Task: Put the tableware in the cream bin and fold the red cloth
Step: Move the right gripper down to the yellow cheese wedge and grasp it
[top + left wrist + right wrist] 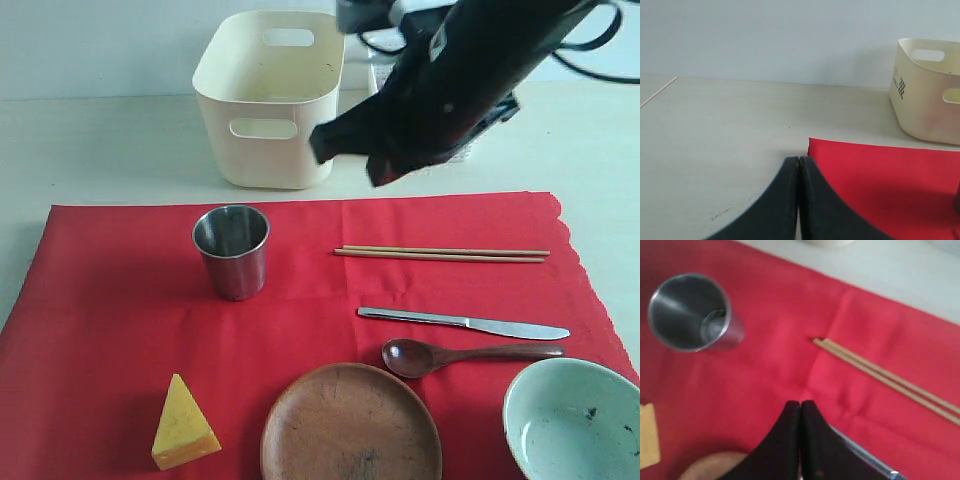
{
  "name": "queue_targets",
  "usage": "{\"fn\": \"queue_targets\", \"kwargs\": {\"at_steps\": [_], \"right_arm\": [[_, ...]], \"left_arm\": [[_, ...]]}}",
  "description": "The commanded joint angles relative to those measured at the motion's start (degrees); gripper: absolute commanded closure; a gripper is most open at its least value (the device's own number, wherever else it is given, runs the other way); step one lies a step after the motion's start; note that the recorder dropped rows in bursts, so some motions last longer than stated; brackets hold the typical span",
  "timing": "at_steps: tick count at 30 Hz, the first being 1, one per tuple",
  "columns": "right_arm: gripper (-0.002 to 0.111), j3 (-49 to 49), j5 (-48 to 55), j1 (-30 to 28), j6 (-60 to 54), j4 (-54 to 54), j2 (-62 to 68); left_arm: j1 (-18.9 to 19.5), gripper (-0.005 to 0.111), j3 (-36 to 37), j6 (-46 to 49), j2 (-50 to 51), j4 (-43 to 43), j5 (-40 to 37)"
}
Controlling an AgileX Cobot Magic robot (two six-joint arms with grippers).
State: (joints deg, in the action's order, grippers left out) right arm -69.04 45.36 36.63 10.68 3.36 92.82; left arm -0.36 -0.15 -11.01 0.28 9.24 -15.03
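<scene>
— Red cloth is seen spread flat in the exterior view, and all the pieces are laid on it. The steel cup stands upright nearest the cream bin. The chopsticks lie side by side, then the knife and spoon. The plate and bowl sit along the near edge.

— And the right gripper is caught blurred, raised between bin and chopsticks, with nothing seen held. The cheese wedge is to be left alone.

— Left wrist view now: the left gripper is shown with its fingers pressed together and empty. It is placed over bare table, just beside a corner of the cloth.

— That corner is judged the place to pinch. The fabric looks soft, light and limp, so anything left on it would be dragged along.

— Right wrist view: the fingers are closed tip to tip with nothing between them, above the cloth. The knife's handle is seen just beside them, with the cup and chopsticks farther off.

— The cup is judged rigid, light and slick, best taken by its wall with one finger inside the rim. The chopsticks are thin and likely to roll, so both would be nipped together mid-length. The knife lies flat and slippery and is best pinched across its handle. The bowl may be fragile, so a gentle hold on the rim is advised.
</scene>
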Motion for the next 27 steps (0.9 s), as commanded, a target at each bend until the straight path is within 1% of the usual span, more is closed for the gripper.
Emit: {"fn": "queue_targets", "kwargs": {"at_steps": [1, 7, 8, 9, 10, 11, 12, 13, 14, 15, 16, 18, 20, 22, 27], "right_arm": [[0.108, 2.3, -3.1, 7.6, -0.1, 1.2, -0.5], [0.108, 3.6, -5.1, 15.6, -0.1, 1.4, -0.2], [0.107, 3.6, -5.1, 17.8, 0.8, 1.5, 0.4], [0.105, 3.6, -5.2, 18.7, 1.8, 1.4, 1.0], [0.098, 3.5, -5.4, 20.8, 4.8, 1.4, 2.3], [0.094, 3.5, -5.7, 21.8, 5.6, 1.4, 3.0], [0.085, 3.5, -6.4, 23.8, 6.0, 1.4, 4.8], [0.081, 3.5, -6.9, 24.6, 6.0, 1.4, 5.5], [0.071, 3.5, -8.1, 26.5, 6.0, 1.4, 7.5], [0.067, 3.5, -8.7, 27.2, 6.0, 1.4, 8.4], [0.057, 3.4, -10.1, 28.8, 5.8, 0.9, 10.1], [0.043, 2.2, -10.6, 30.0, 5.8, 0.5, 12.5], [0.032, -0.2, -10.6, 30.0, 5.8, 0.8, 15.1], [0.029, -3.0, -9.7, 30.0, 3.8, 0.8, 17.8], [0.029, -7.4, -5.6, 30.0, 1.7, 0.1, 22.6]], "left_arm": [[-0.4, 0.104, 0.2, 0.1, -0.3, 0.4, 0.4], [-0.4, 0.104, 0.2, 0.1, -0.3, 0.4, 0.4], [-0.4, 0.104, 0.2, 0.1, -0.3, 0.4, 0.4], [-0.4, 0.104, 0.2, 0.1, -0.3, 0.4, 0.4], [-0.4, 0.104, 0.2, 0.1, -0.3, 0.4, 0.4], [-0.4, 0.104, 0.2, 0.1, -0.3, 0.4, 0.4], [-0.4, 0.104, 0.2, 0.1, -0.3, 0.4, 0.4], [-0.4, 0.104, 0.2, 0.1, -0.3, 0.4, 0.4], [-0.4, 0.104, 0.2, 0.1, -0.3, 0.4, 0.4], [-0.4, 0.104, 0.2, 0.1, -0.3, 0.4, 0.4], [-0.4, 0.104, 0.2, 0.1, -0.3, 0.4, 0.4], [-0.4, 0.104, 0.2, 0.1, -0.3, 0.4, 0.4], [-0.4, 0.104, 0.2, 0.1, -0.3, 0.4, 0.4], [-0.4, 0.104, 0.2, 0.1, -0.3, 0.4, 0.4], [-0.4, 0.104, 0.2, 0.1, -0.3, 0.4, 0.4]]}}
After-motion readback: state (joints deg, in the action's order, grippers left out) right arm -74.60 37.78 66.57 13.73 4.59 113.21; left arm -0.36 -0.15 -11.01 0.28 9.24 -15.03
